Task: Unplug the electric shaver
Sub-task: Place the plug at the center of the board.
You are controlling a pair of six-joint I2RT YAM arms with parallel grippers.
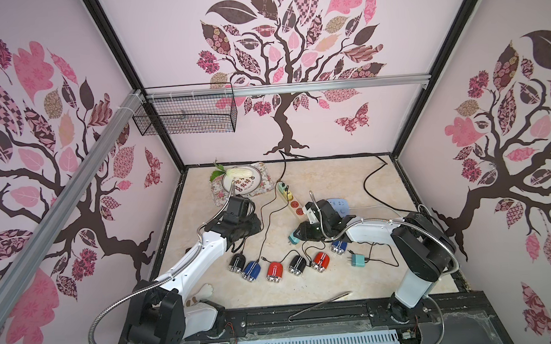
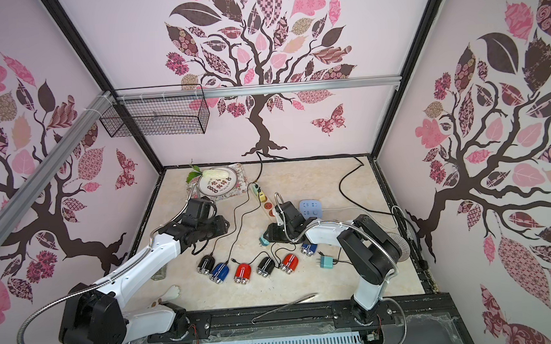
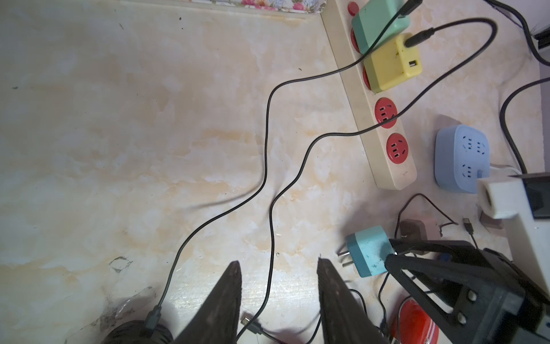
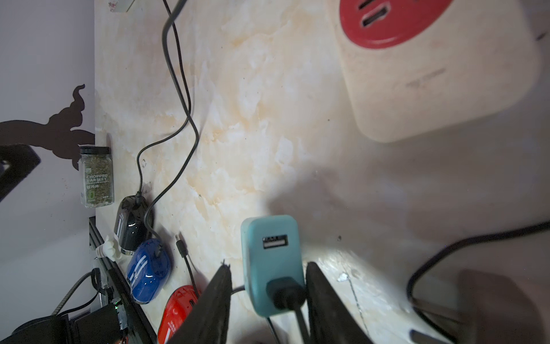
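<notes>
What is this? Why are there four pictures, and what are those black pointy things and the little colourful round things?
This is a robot with a left arm and a right arm working on a table. Two pictures look down from above, side by side like two eyes. The other two come from small cameras on the arms' wrists, so the black pointy things are each arm's pinching fingers.

The colourful round things are electric shavers. A long power strip has a green charger and a yellow charger plugged in.

The right gripper has a finger on each side of a teal charger, which lies out of the strip. The fingers seem apart, not squeezing. The left gripper is open and holds nothing.
</notes>
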